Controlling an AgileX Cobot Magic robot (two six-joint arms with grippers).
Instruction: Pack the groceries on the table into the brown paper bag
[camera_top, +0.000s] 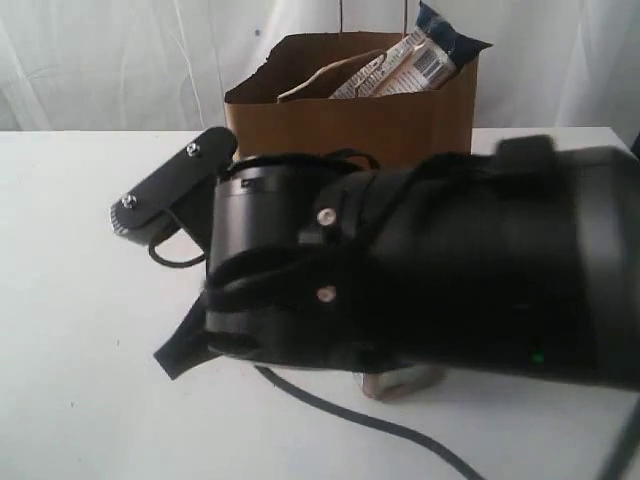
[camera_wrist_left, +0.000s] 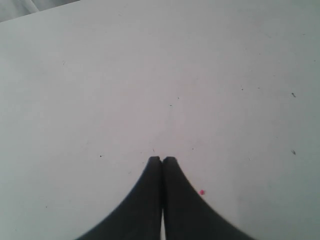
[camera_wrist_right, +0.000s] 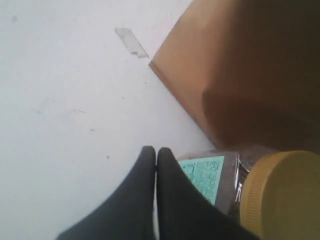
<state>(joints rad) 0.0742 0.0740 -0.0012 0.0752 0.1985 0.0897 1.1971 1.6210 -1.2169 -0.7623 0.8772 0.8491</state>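
The brown paper bag (camera_top: 350, 125) stands upright at the back of the white table (camera_top: 80, 330). A dark-blue pasta packet (camera_top: 425, 55) and the bag's own paper handle stick out of its top. In the right wrist view a yellow-lidded clear jar (camera_wrist_right: 282, 192) with a green label stands upright by the bag's wall (camera_wrist_right: 235, 75). My right gripper (camera_wrist_right: 156, 150) is shut and empty, close beside the jar. My left gripper (camera_wrist_left: 162, 159) is shut over bare tabletop (camera_wrist_left: 150, 75), holding nothing.
A bulky black arm (camera_top: 450, 270) fills the middle and right of the exterior view and hides much of the table. A greyish object (camera_top: 400, 380) peeks out under it. A dark cable (camera_top: 350, 412) trails across the front. A scrap of tape (camera_wrist_right: 131, 41) lies near the bag.
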